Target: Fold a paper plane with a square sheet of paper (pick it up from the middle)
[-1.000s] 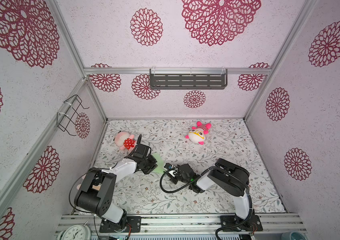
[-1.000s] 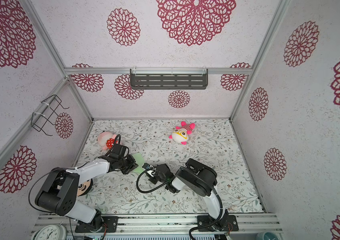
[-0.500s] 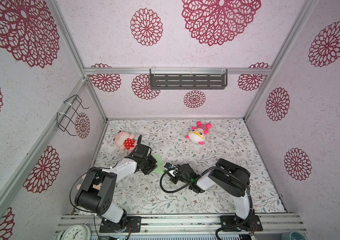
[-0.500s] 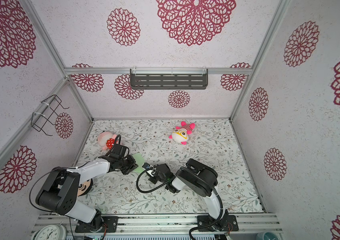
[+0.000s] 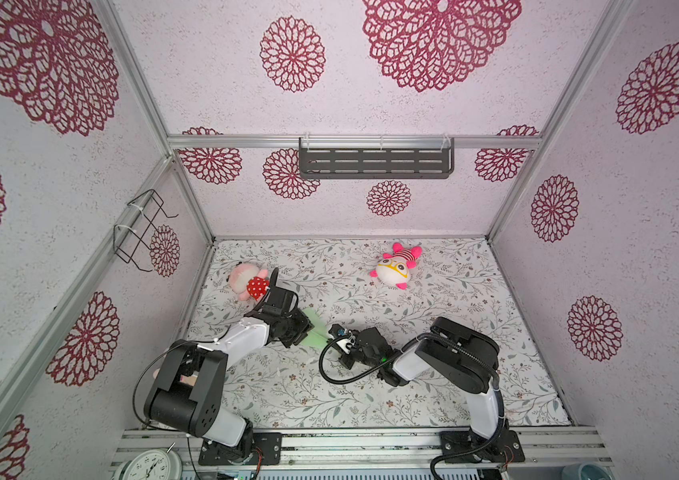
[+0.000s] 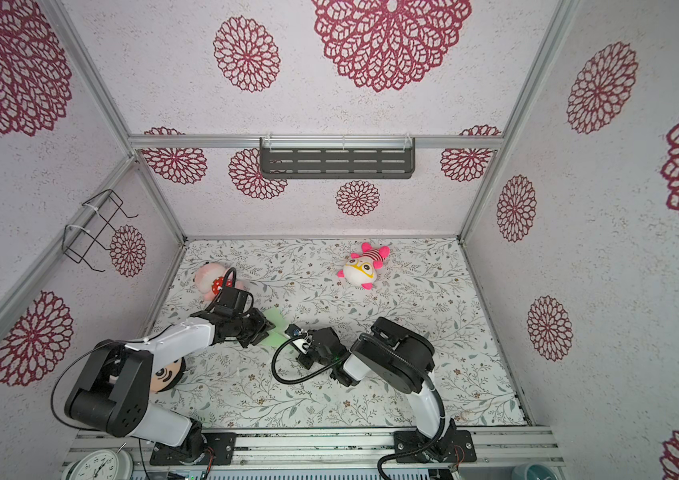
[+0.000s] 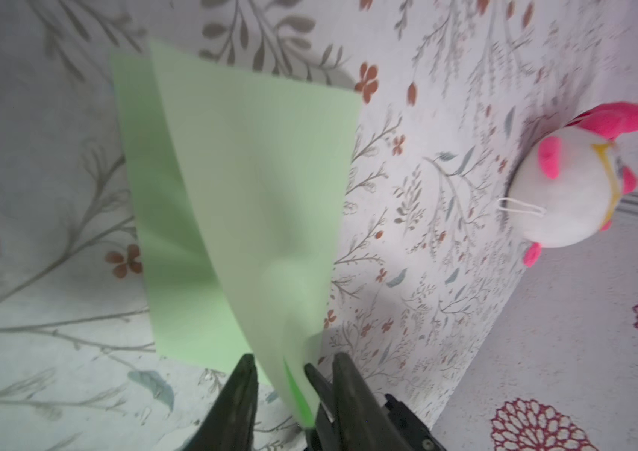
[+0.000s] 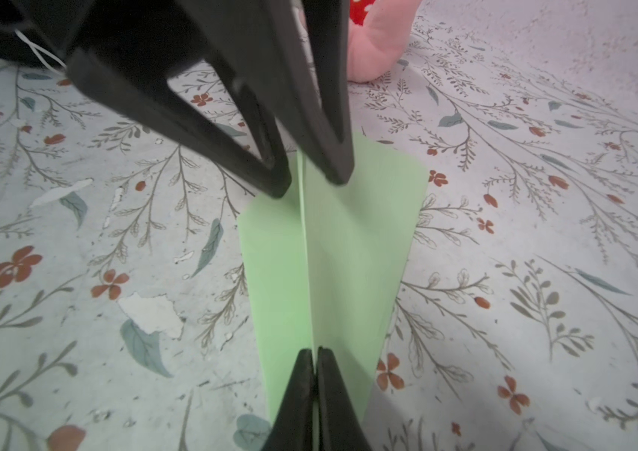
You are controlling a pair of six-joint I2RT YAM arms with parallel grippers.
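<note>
Noting your bench (image 5: 412, 374) under a floral cover | paper lies mid-bench between both arms as a plain sheet with one raised centre fold; you look at an early stage, with most folds probably left | right gripper (image 8: 315, 359) pinches the raised centre crease | left gripper (image 8: 309, 185) is spread, straddling that crease | no legible writing
</note>
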